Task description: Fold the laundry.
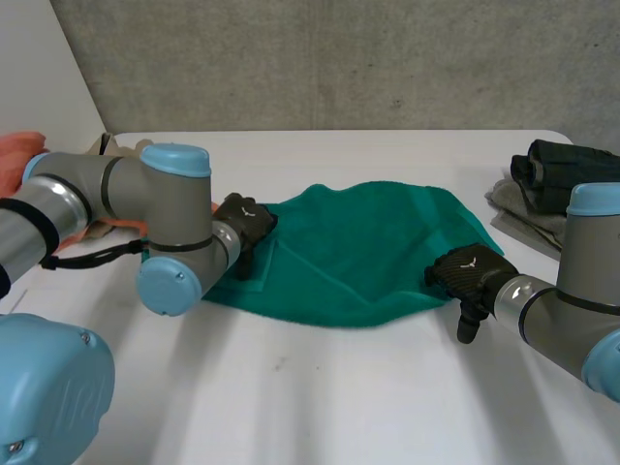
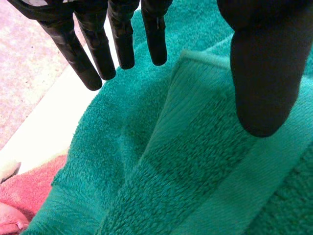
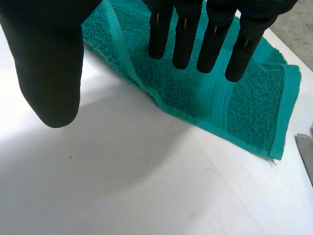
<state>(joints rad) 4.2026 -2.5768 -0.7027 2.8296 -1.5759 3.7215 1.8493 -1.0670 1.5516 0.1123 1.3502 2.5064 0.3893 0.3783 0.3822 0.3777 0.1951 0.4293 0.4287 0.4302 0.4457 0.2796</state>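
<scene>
Light-blue cap of the L arm is sitting closest to the cam in the head view, w/ the white table stretching out beyond it. Green towel is lying approx mid-table between the two arms. It's spread mostly flat but rumpled, w/ its left end turned over onto itself in a narrow flap.

Left hand is hanging over that flap at the towel's left edge. In the left wrist view its fingers are pointing straight out and the thumb is standing apart from them, so it's relaxed and gripping nothing. Can't tell whether it's touching the cloth.

Right hand is sitting at the towel's near right corner. Right wrist view is showing straight fingers above the hemmed end and the thumb out over bare table, so nothing is being pinched there either.

Orange-pink cloth is lying at the table's left edge behind the L arm, just beside the towel. Dark bundle is resting on a grey-beige cloth at the right edge, apart from the towel.
</scene>
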